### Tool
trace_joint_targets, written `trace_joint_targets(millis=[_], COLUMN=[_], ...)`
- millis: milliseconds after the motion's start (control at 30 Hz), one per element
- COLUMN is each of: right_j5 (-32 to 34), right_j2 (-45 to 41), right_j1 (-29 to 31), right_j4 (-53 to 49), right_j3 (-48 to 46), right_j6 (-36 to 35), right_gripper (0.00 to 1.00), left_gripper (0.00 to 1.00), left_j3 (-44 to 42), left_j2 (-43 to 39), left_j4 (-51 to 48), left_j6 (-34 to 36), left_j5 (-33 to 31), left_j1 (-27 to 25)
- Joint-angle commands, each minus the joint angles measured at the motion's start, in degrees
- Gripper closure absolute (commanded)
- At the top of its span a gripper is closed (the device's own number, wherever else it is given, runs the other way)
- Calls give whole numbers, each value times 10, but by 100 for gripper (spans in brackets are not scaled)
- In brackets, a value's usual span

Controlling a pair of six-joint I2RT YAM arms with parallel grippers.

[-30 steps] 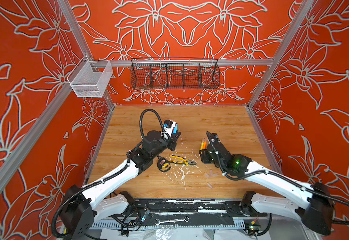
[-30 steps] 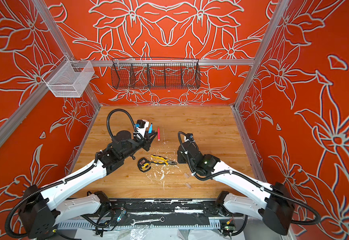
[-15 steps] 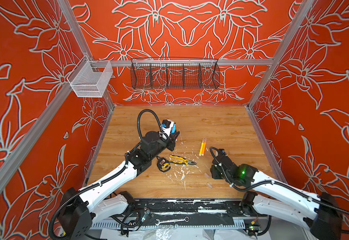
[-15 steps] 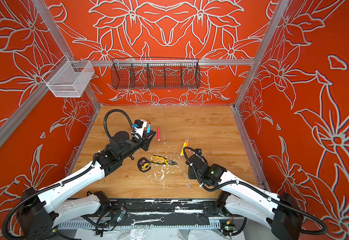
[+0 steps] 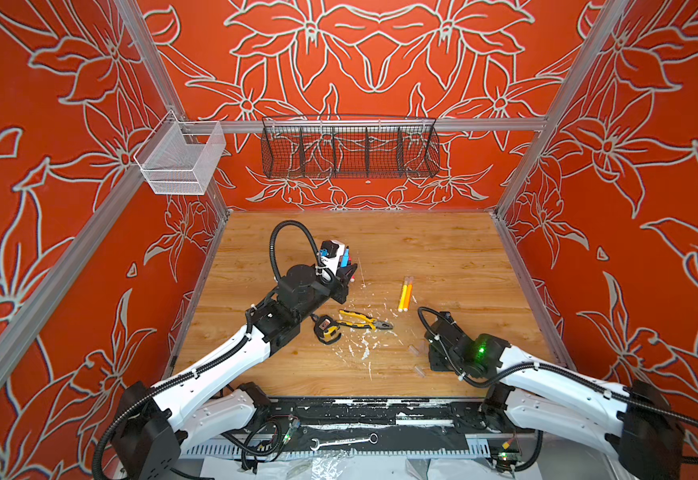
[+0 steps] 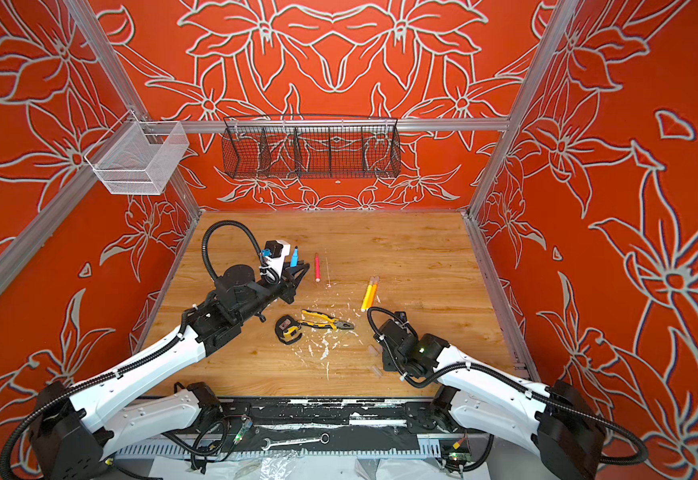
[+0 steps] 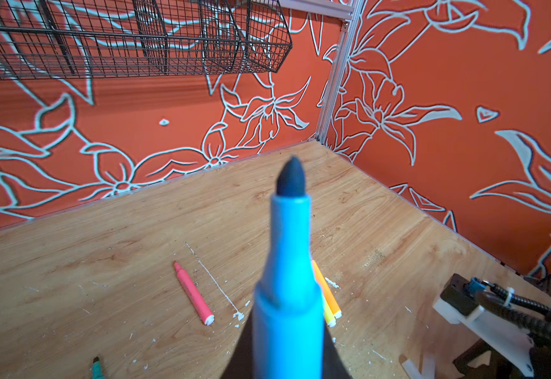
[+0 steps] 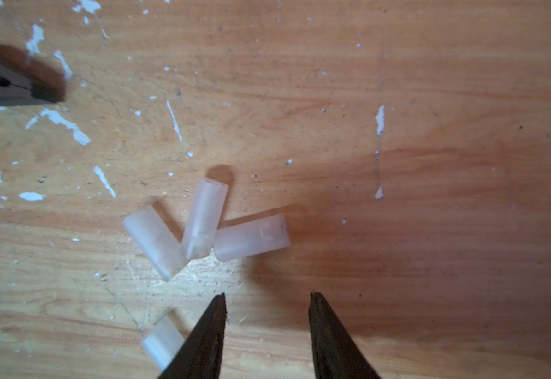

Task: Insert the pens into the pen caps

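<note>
My left gripper (image 7: 287,331) is shut on a blue pen (image 7: 289,262), which sticks out with its dark tip bare; in a top view it stands at the left-middle (image 6: 294,257). A pink pen (image 7: 193,293) lies on the wood beyond it. An orange pen (image 7: 328,295) and a yellow pen (image 7: 329,317) lie side by side (image 5: 404,294). My right gripper (image 8: 267,295) hangs open over the table with nothing between its fingers. Just ahead of it, three clear pen caps (image 8: 203,218) lie touching in a fan. Another cap (image 8: 162,343) lies beside one finger.
Yellow-handled pliers (image 5: 364,322) and a small tape measure (image 5: 325,329) lie mid-table among white flecks (image 5: 364,349). A green pen's tip (image 7: 96,369) shows at the left wrist view's edge. A black wire basket (image 5: 349,149) and a white mesh basket (image 5: 181,162) hang on the walls.
My right gripper has drawn back from the yellow and orange pens toward the table's front and now hangs over the caps, its jaws a little narrower. The left gripper has barely moved.
</note>
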Motion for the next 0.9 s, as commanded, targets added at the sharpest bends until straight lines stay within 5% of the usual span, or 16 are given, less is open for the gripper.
trace_joint_targets(millis=[0,233,400,867], right_j5=[17,39,34,21], right_j2=[37,60,73,140], right_j1=[-5,-11,-24,-82], right_j4=[-3,0,13,66], right_j3=[15,44,37,49], right_j6=[3,-15,-15,-45], right_gripper=[57,55,55,55], left_gripper=[100,100,100,100], left_j3=[5,104,95,95], left_j2=[-25,-78,-120,-133], left_j4=[-16,-211,-222,-236], left_j6=[-46,-218,-267,-271], left_j5=[3,-10,-15,-51], left_j1=[0,-23,-49,-49])
